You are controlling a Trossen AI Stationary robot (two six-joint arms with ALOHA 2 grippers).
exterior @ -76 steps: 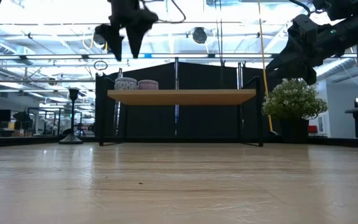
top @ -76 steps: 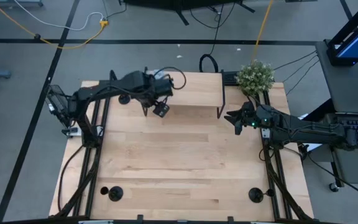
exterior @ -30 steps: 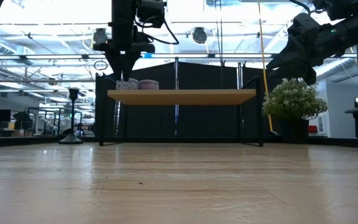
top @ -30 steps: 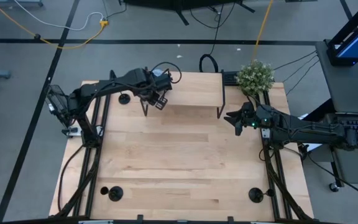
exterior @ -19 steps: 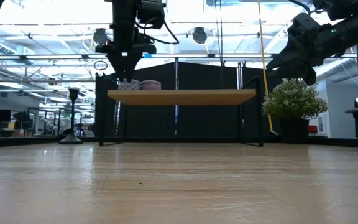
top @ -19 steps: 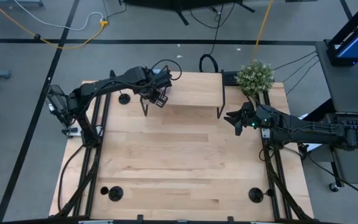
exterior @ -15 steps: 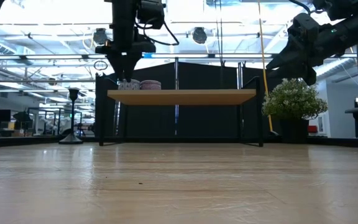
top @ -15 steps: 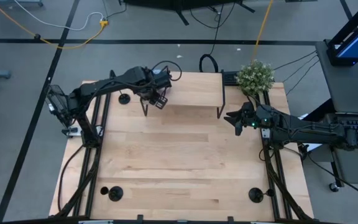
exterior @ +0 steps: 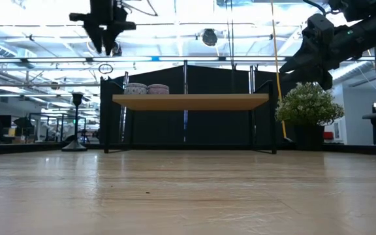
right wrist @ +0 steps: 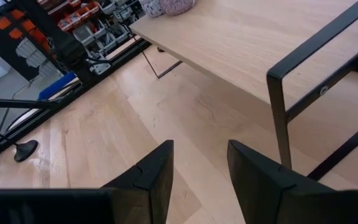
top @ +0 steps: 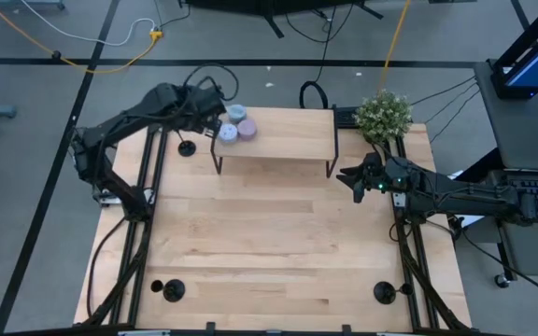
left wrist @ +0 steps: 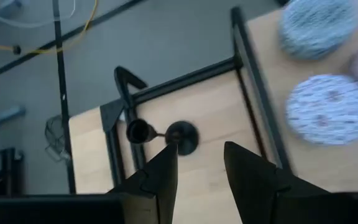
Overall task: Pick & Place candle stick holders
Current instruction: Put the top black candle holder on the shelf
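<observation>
1. Dark fingers of the left tool [left wrist: 196, 165] stand parted and empty in the left wrist view, hanging high over one candle stick holder [left wrist: 180, 138].
2. That holder sits on the bench [top: 269, 243] in the upper left of the high view [top: 187, 147], just beside the shelf [top: 283, 135] leg.
3. To do the pick well, I judge the tool should drop straight down with the thin stem centred between the fingers, then close low on the stem without nudging the disc base.
4. Two more holders stand at the lower edge of the high view, one lower left [top: 173, 290] and one lower right [top: 384, 293].
5. Three patterned tins [top: 232, 124] rest on the shelf's left end.
6. The right tool [right wrist: 199, 168], open and empty, waits at centre right of the high view.
</observation>
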